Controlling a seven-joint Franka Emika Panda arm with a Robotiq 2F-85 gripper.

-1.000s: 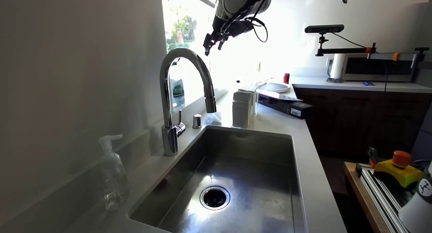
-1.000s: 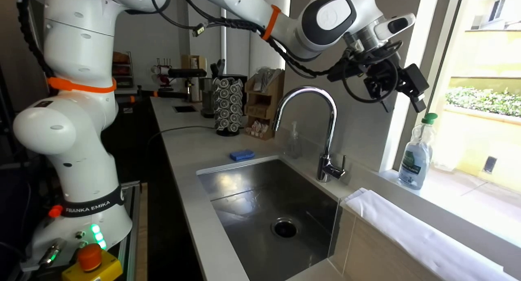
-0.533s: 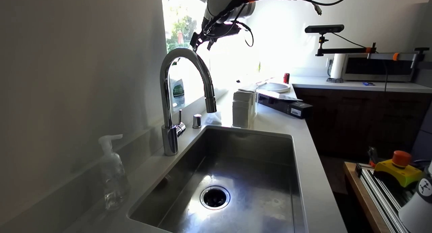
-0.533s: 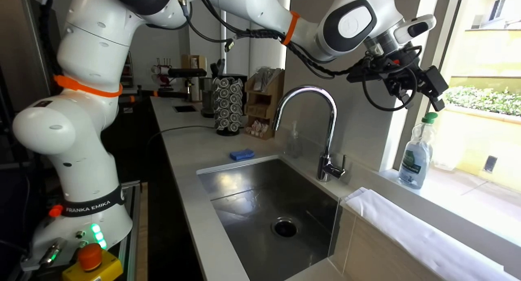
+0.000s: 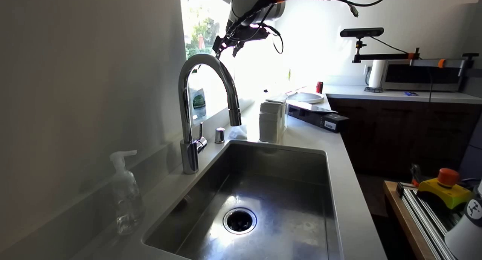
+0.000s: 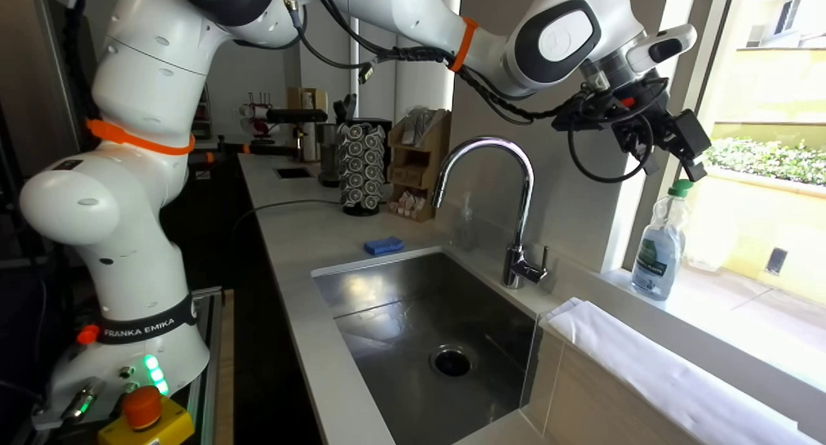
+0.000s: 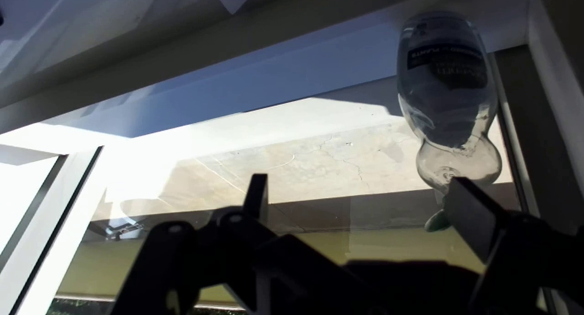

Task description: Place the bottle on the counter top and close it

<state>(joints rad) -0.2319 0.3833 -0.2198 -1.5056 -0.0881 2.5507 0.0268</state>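
Note:
The bottle, a translucent bottle with a dark label and a green cap, stands upright on the window sill in both exterior views (image 5: 199, 105) (image 6: 657, 258). It hangs upside down in the flipped wrist view (image 7: 447, 86). The counter top, pale grey, rims the sink in both exterior views (image 5: 352, 199) (image 6: 290, 238). My gripper (image 6: 674, 171) is open and empty, close above the green cap (image 6: 681, 187). In the wrist view the gripper (image 7: 358, 182) has its right finger (image 7: 472, 219) in front of the bottle's neck and partly hides the cap. Whether the cap is open I cannot tell.
An arched faucet (image 6: 526, 193) stands behind the steel sink (image 6: 393, 367). A clear pump dispenser (image 5: 126, 199) and a blue sponge (image 6: 384, 245) are on the counter. A white folded cloth (image 6: 658, 367) lies below the sill. The window frame (image 6: 635, 187) is close beside the gripper.
The arm has moved toward the window, and the gripper has come from beside the bottle to just above its cap. In the last half second it has sunk only slightly. The bottle has not moved.

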